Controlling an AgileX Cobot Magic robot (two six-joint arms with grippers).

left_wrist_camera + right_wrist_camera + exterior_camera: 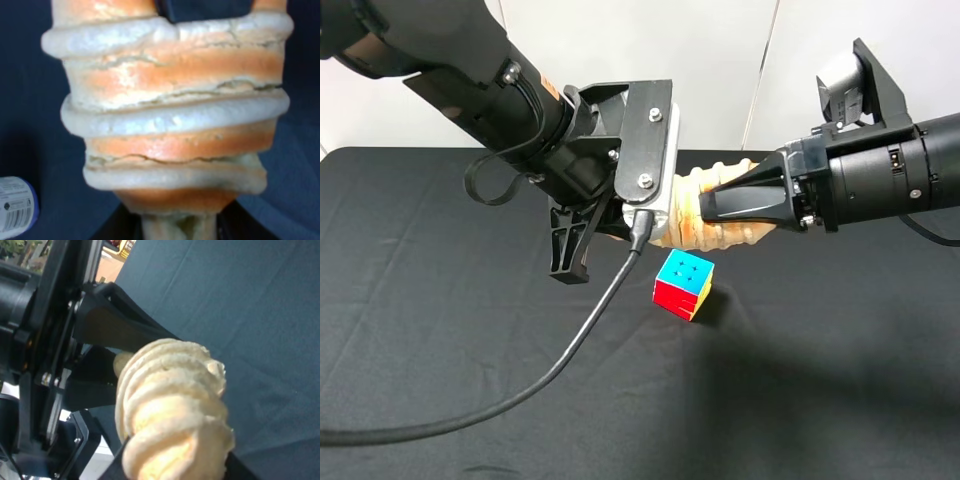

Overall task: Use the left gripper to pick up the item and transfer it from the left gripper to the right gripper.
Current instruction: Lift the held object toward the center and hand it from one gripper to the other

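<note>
The item (715, 238), a tan ridged loaf, hangs in the air above the black table between both arms. My left gripper (625, 205) is shut on its left end; in the left wrist view the item (175, 115) fills the frame, with dark fingers pinching its narrow end at the bottom edge. My right gripper (712, 205) has its tapered fingers closed over the item's right part, one finger lying across the top. In the right wrist view the item (170, 410) sits close between the fingers, with the left gripper's black finger (115, 330) behind it.
A multicoloured puzzle cube (684, 284) stands on the black cloth just below the item. The left arm's thick black cable (570, 360) trails down to the front left. A purple-topped can (15, 207) shows at the edge of the left wrist view.
</note>
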